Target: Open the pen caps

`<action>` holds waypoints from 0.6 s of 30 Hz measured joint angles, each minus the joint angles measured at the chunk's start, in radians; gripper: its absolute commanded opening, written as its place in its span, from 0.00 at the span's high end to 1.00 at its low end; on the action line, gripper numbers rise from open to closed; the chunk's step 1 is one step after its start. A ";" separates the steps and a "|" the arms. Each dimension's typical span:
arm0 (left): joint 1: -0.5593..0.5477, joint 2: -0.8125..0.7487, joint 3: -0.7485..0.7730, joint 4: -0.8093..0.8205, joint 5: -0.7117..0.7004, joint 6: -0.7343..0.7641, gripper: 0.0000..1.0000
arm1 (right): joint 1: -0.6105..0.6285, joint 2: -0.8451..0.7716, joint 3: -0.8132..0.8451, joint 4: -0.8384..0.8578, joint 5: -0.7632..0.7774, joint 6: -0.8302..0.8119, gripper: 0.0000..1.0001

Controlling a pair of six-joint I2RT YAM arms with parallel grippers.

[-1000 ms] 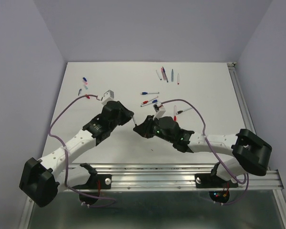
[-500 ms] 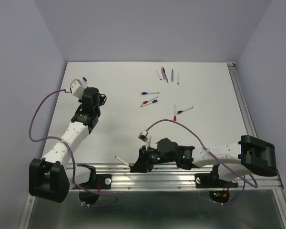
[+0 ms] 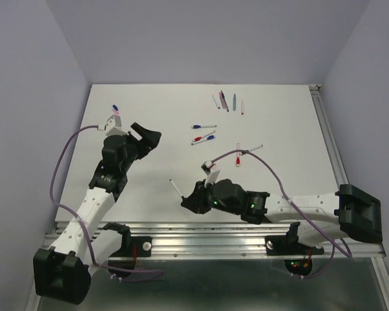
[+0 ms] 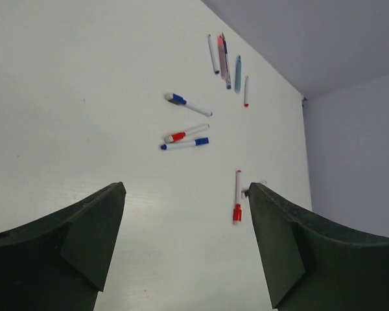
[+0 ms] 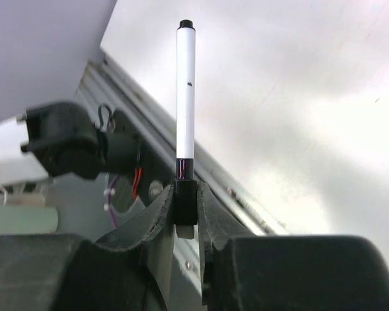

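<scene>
Left pincer: jaws spread wide with nothing between them, hanging over the left side of the table and facing the scattered pens. Right pincer: clenched on a white pen by a black end section, with the barrel sticking straight out past the fingers. Whether that black section is a cap cannot be told. Judgement: gripping at one end leaves the rest of the pen free for the other arm to take. Pen caps seen on pens lying mid-table: a blue cap, a red cap, a second blue cap, and another red cap on the pen nearest the right arm. The far cluster of pens includes a pink one, a light-blue one and a white one with a red end. Two tiny bits, blue and pink, lie loose at the far left, probably removed caps. Containers: none in view; everything lies directly on the table.
</scene>
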State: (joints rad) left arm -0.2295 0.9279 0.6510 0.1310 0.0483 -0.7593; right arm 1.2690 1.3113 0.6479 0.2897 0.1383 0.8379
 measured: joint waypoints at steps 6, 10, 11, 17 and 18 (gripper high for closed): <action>-0.026 -0.164 -0.150 0.010 0.181 -0.057 0.11 | -0.078 0.001 0.042 0.018 0.094 -0.028 0.99; -0.084 -0.272 -0.235 0.027 0.240 -0.121 0.12 | -0.093 0.014 0.060 0.040 0.106 -0.049 0.99; -0.098 -0.290 -0.244 0.030 0.249 -0.136 0.12 | -0.094 0.021 0.070 0.043 0.106 -0.053 0.99; -0.142 -0.315 -0.251 0.060 0.261 -0.177 0.20 | -0.099 0.055 0.121 0.089 0.095 -0.061 0.99; -0.148 -0.313 -0.251 0.064 0.261 -0.178 0.27 | -0.103 0.060 0.127 0.097 0.091 -0.063 0.99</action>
State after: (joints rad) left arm -0.3779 0.6151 0.4004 0.1951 0.3096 -0.9371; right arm 1.1660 1.3716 0.7746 0.3866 0.2295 0.7746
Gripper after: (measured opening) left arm 0.825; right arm 0.219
